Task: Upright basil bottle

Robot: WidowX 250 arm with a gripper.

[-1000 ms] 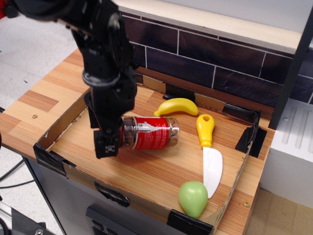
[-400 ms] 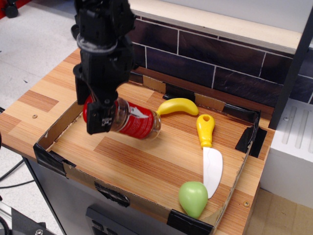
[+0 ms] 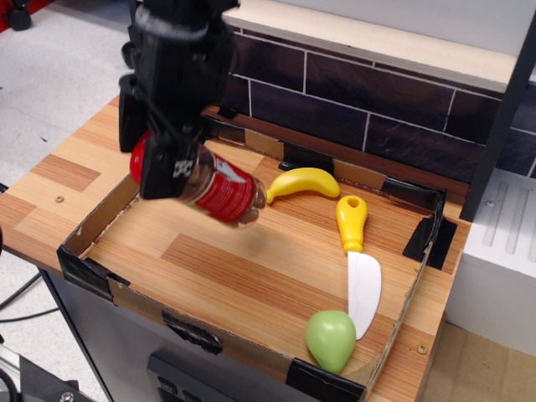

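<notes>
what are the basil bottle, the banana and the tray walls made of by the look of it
Basil bottle: clear, glossy plastic, it seems; dark contents show through the wall, with a red paper or film label and a red lid at the gripper end.
Banana: smooth, evenly yellow and slightly shiny, so probably a moulded plastic toy.
Tray walls: matte brown cardboard, black tape at the corners.

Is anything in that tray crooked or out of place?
Only the basil bottle: the gripper holds it in the air by its red-lidded end, tilted with the base pointing down-right. The banana, knife and green pear lie flat, undamaged.
</notes>
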